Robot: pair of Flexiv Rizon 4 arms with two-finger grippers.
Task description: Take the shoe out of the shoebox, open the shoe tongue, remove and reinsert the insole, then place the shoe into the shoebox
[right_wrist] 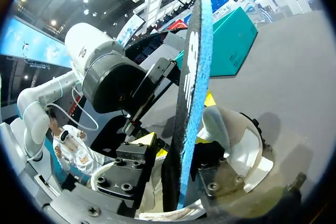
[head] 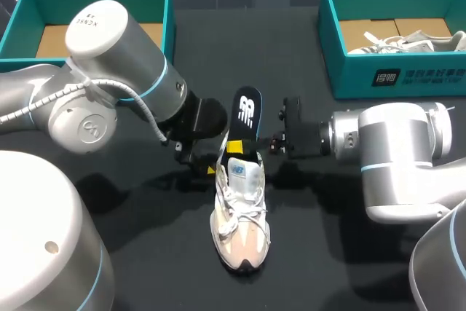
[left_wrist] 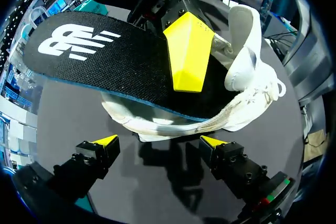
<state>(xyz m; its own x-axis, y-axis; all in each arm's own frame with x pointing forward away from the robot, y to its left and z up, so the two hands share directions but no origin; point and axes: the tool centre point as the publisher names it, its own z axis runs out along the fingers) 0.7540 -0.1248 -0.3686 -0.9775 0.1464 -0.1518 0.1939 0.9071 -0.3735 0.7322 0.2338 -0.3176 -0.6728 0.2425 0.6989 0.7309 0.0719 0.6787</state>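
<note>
Insole [head: 247, 111], half out of shoe [head: 242, 216] on tabletop [head: 349, 253]: long axis standing up from heel opening, between our right fingers [left_wrist: 188, 51], part open and not yet closed on it; our left fingers [left_wrist: 106, 141], spread and empty, sit just beside heel.

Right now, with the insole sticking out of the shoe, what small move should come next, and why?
Probably close the right tool on the insole and push it further into the shoe. The left tool stands open just short of the shoe, which nothing holds, while the right tool stands part open around the insole, one end inside; the rest has yet to go in.
</note>
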